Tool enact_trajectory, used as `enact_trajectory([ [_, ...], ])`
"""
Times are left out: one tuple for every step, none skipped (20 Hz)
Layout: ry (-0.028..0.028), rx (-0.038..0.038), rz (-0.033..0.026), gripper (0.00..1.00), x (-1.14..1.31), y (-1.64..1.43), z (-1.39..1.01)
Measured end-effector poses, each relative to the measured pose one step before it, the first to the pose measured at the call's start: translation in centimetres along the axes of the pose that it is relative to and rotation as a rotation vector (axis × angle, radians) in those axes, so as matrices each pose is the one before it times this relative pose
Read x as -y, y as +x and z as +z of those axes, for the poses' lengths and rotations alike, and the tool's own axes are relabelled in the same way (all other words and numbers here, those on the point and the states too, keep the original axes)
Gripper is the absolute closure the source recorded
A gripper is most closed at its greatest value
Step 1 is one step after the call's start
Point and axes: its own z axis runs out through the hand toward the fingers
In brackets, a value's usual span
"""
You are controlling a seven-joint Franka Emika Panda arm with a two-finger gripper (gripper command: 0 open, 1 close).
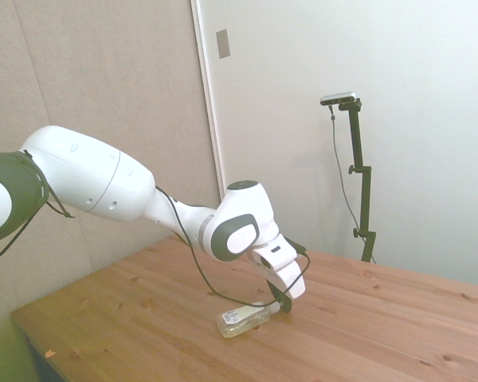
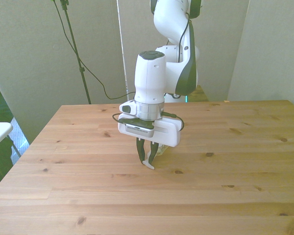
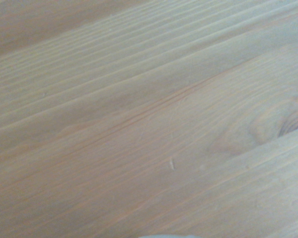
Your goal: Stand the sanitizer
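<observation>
Wooden table [image 1: 366, 318], sanitizer [image 1: 240, 320] lying, label seemingly unreadable

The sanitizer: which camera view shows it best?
The side view: the sanitizer lies on its side on the table, its length visible, at the gripper. The front view hides most of it behind the gripper. The wrist view shows mostly wood.

My arm [image 1: 88, 183]: white w/ dark grey joint bands. Sanitizer [image 1: 243, 320] at my jaws: clear, pale yellowish liquid, light label. Table [image 2: 235, 161] under jaws: light brown wood, streaky grain, dark knots. Wall behind: beige/off-white.
</observation>
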Motion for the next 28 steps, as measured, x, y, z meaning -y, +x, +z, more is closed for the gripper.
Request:
enact_trajectory([
  [0.00389, -0.00301, 0.00050, 1.00, 0.029, 0.052, 0.007],
  [0.00472, -0.00344, 0.00038, 1.00, 0.041, 0.042, -0.009],
  [0.00439, -0.00305, 0.00065, 1.00, 0.040, 0.037, -0.001],
  [0.00705, -0.00473, 0.00276, 1.00, 0.065, 0.022, -0.010],
  [0.01314, -0.00971, 0.00808, 1.00, 0.103, 0.011, 0.012],
  [0.01993, -0.01523, 0.01461, 1.00, 0.156, -0.034, -0.047],
  [0.02592, -0.01905, 0.01558, 1.00, 0.284, -0.138, -0.202],
  [0.03325, -0.02304, 0.01370, 1.00, 0.392, -0.247, -0.438],
  [0.03331, -0.02733, 0.00877, 1.00, 0.399, -0.355, -0.642],
  [0.03666, -0.03184, 0.00706, 1.00, 0.472, -0.525, -0.880],
  [0.03646, -0.03327, 0.00722, 1.00, 0.468, -0.557, -1.099],
  [0.03540, -0.03282, 0.00817, 1.00, 0.452, -0.518, -1.240],
  [0.03330, -0.03141, 0.00753, 1.00, 0.454, -0.383, -1.339],
  [0.03443, -0.03292, 0.00741, 1.00, 0.499, -0.187, -1.452],
  [0.03052, -0.03289, 0.00471, 1.00, 0.515, 0.046, -1.343],
  [0.03255, -0.03774, 0.00555, 1.00, 0.616, 0.287, -1.330],
  [0.02525, -0.03072, 0.00334, 1.00, 0.536, 0.202, -0.917],
  [0.02008, -0.02853, 0.00352, 1.00, 0.503, 0.142, -0.642],
  [0.01817, -0.02782, 0.00293, 1.00, 0.531, 0.035, -0.485],
  [0.01655, -0.02613, 0.00229, 1.00, 0.524, -0.114, -0.315],
  [0.01495, -0.02618, 0.00128, 1.00, 0.530, -0.278, -0.235],
  [0.01240, -0.02881, 0.00137, 1.00, 0.536, -0.361, -0.126],
  [0.01326, -0.03068, -0.00016, 1.00, 0.628, -0.435, -0.076],
  [0.01367, -0.03273, -0.00066, 1.00, 0.590, -0.554, -0.019],
  [0.01296, -0.02922, -0.00088, 1.00, 0.412, -0.789, 0.001],
  [0.01196, -0.02538, 0.00175, 1.00, 0.194, -0.911, 0.002],
  [0.01195, -0.02469, 0.00064, 1.00, -0.029, -0.961, -0.032],
  [0.01232, -0.02246, 0.00207, 1.00, -0.199, -0.879, -0.092],
])
